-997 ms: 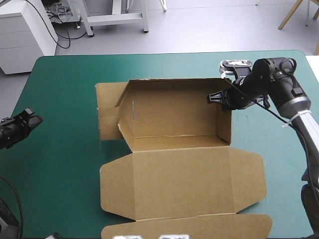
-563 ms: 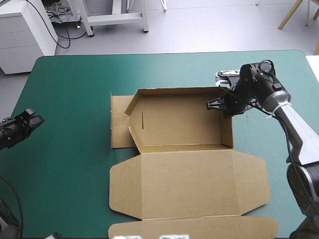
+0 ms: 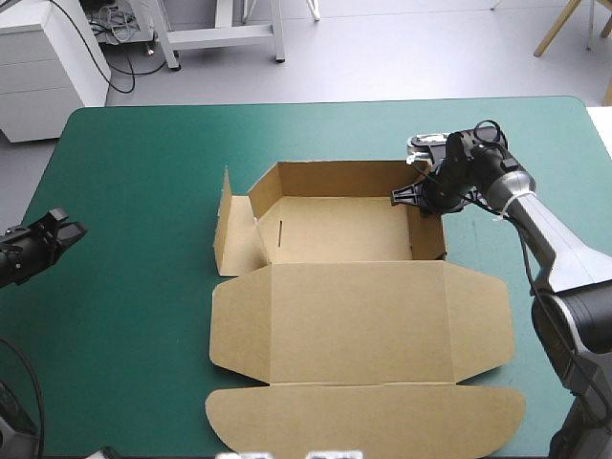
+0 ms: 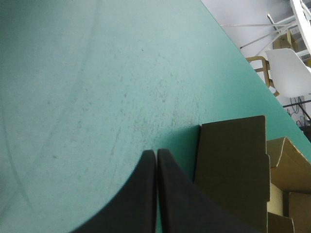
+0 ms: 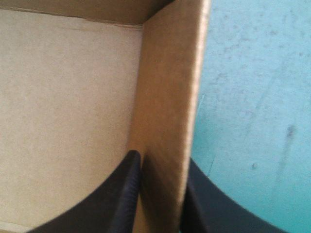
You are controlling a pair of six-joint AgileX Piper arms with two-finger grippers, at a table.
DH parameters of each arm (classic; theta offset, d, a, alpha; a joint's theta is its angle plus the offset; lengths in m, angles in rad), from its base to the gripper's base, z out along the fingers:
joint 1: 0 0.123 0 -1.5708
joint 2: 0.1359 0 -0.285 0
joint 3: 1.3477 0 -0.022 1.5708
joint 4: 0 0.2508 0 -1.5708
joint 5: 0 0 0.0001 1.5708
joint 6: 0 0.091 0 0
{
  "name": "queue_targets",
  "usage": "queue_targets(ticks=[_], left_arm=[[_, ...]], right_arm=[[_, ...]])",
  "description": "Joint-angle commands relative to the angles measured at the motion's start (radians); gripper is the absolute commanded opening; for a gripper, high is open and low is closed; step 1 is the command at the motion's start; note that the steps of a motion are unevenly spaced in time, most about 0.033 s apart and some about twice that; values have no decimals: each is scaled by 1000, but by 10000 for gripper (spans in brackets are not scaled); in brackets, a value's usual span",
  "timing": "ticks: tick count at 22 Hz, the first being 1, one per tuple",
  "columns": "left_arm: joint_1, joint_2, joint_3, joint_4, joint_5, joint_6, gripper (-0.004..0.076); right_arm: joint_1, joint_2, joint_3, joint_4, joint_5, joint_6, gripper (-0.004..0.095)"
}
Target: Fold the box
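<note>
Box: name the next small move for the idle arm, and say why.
Probably bring the left gripper, shut and idle near the left edge of the table, toward the box and its left flap. That flap stands loose outside the raised walls, while the right gripper is opening on the right wall, letting that side go.
</note>
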Motion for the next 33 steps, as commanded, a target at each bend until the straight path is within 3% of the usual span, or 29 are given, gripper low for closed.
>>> queue_targets(ticks=[1,3,4,6,9,19,27,33], left_arm=[[2,-33,-20,-61,10,-4,-10],[2,-33,-20,-61,10,-4,-10],[2,-33,-20,-61,10,-4,-10],[2,-33,-20,-61,10,-4,-10],[2,-33,-20,-63,7,-8,-10],[2,-33,-20,-125,-6,-12,-10],[2,-33,-20,-128,-23,-14,-10],[2,-33,-20,-128,-28,-34,-10]], right_arm=[[-6,-48,-23,-20,-5,-12,583],[-6,-48,-39,-30,-1,-12,809],[-6,-48,-52,-33,1,-12,838],[-6,-50,-116,-34,37,-4,836],[-6,-67,-259,-38,176,-4,833],[-6,-365,-321,-81,176,49,833],[-6,-404,-305,-47,178,102,833],[-6,-385,-136,-40,178,130,833]])
